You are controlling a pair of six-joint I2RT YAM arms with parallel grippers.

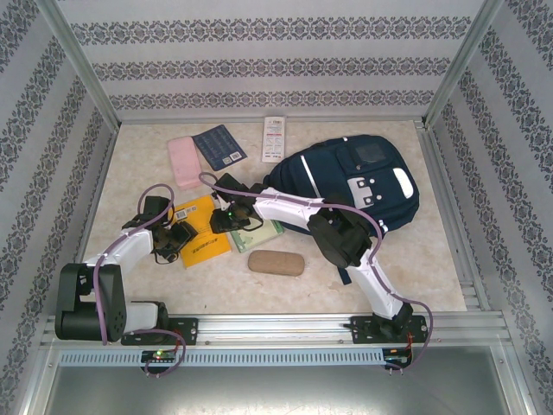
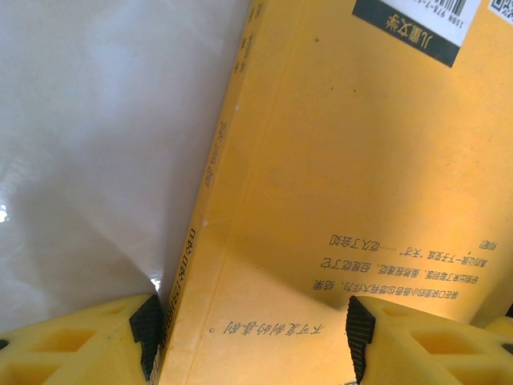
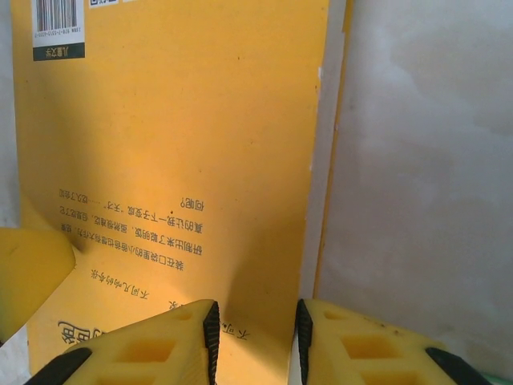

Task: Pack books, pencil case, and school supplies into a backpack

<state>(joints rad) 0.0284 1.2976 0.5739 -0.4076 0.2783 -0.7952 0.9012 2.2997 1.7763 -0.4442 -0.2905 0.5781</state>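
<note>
Near a brown case [image 1: 276, 262], left tool [image 2: 252, 329] (wide) and right tool [image 3: 256, 329] (narrow) gape, empty, over yellow book [image 2: 345, 160].

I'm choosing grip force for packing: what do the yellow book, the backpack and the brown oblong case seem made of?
Yellow book: paper, matte card cover; printed text, pale page edges. Backpack: probably woven fabric, matte navy; it slumps softly, with brighter white stripes. Brown case: unclear, perhaps textile or cork-like; dull, mottled, rounded ends.
</note>
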